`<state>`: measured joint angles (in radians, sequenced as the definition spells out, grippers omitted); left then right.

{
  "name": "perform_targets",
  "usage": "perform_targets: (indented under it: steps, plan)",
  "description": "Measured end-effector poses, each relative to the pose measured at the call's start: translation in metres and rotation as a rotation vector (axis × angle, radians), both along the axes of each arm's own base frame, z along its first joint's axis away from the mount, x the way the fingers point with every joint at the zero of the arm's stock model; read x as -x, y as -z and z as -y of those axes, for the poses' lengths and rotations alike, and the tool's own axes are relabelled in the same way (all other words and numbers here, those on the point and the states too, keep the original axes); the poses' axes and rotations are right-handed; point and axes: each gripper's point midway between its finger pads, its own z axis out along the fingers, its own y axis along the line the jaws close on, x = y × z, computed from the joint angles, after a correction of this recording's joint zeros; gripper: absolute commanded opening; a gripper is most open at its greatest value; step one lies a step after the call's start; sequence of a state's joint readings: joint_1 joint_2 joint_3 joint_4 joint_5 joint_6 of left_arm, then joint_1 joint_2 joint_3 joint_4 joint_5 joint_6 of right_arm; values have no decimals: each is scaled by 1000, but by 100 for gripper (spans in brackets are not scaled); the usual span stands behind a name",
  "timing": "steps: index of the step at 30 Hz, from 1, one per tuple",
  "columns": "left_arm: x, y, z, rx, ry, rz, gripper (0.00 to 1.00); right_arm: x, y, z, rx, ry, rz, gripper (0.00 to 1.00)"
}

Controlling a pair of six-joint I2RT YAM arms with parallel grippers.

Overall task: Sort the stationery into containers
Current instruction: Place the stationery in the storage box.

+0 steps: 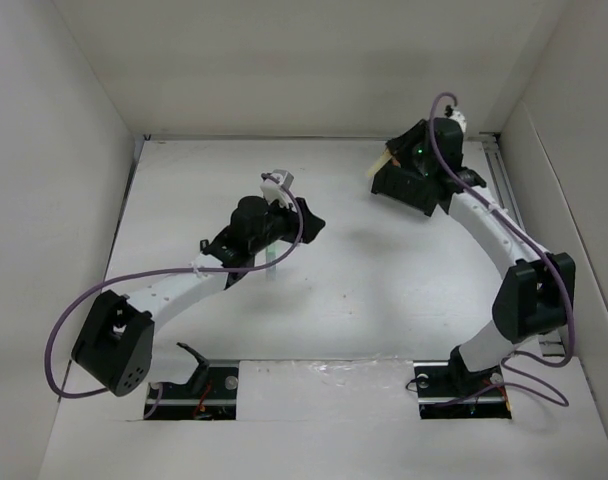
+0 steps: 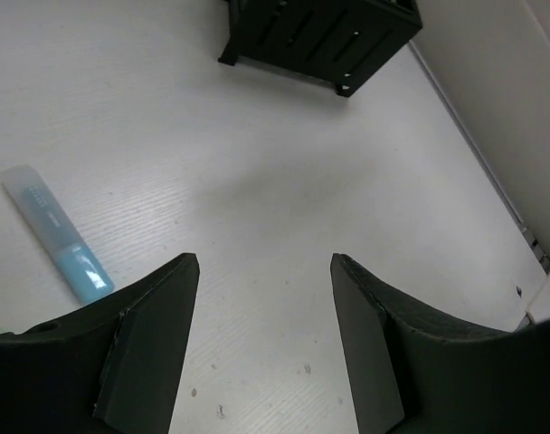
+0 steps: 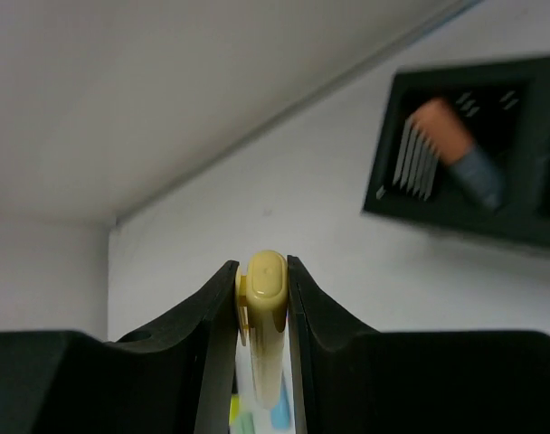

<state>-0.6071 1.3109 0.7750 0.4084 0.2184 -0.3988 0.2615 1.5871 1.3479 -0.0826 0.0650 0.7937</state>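
My right gripper (image 3: 261,271) is shut on a pastel yellow highlighter (image 3: 266,312), held end-on between the fingers above the table. The black organiser (image 3: 397,194) lies to its right, with an orange-capped marker (image 3: 442,136) leaning in one compartment. In the top view the right gripper (image 1: 387,165) hovers over the organiser (image 1: 396,188) at the back right. My left gripper (image 2: 264,271) is open and empty above bare table. A blue highlighter (image 2: 58,237) lies to its left, also seen in the top view (image 1: 272,260). The organiser (image 2: 320,32) sits far ahead of the left gripper (image 1: 306,222).
White walls (image 1: 74,150) enclose the table on the left, back and right. A rail (image 1: 504,180) runs along the right edge. Purple cables (image 1: 74,310) loop from both arms. Blurred coloured bits (image 3: 234,411) show below the right fingers.
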Motion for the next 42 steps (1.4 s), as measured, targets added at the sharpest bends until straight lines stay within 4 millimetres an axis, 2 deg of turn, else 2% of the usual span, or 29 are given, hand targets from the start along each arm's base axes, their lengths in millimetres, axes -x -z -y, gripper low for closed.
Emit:
perform_targets:
  steps: [4,6,8,10,12,15,17,20,22,26,33,42]
  plan:
    - [-11,14,-11,-58,-89,-43,57,-28,-29,71,41,253,66,1]
    - [-19,24,-15,-95,-128,-71,57,-43,-38,99,58,356,86,1]
    - [-23,33,-18,-124,-157,-95,57,-57,-32,115,83,423,77,1]
    - [-26,42,-25,-156,-195,-118,57,-71,-16,123,113,460,46,0]
    - [-29,51,-30,-189,-227,-138,57,-80,7,126,145,476,-3,0]
    - [-34,59,-37,-227,-271,-155,57,-82,42,129,198,487,-85,0]
    - [-38,65,-41,-254,-299,-168,57,-81,55,130,228,498,-116,0]
    - [-43,71,-44,-281,-327,-179,57,-79,54,134,269,523,-120,1]
    - [-46,77,-46,-302,-342,-190,57,-80,43,132,290,535,-99,1]
    - [-50,87,-50,-345,-371,-211,57,-81,26,124,328,556,-59,9]
    - [-56,106,-53,-406,-393,-251,56,-75,36,99,376,555,-63,11]
    - [-54,111,-53,-417,-388,-264,56,-74,36,109,397,610,-61,11]
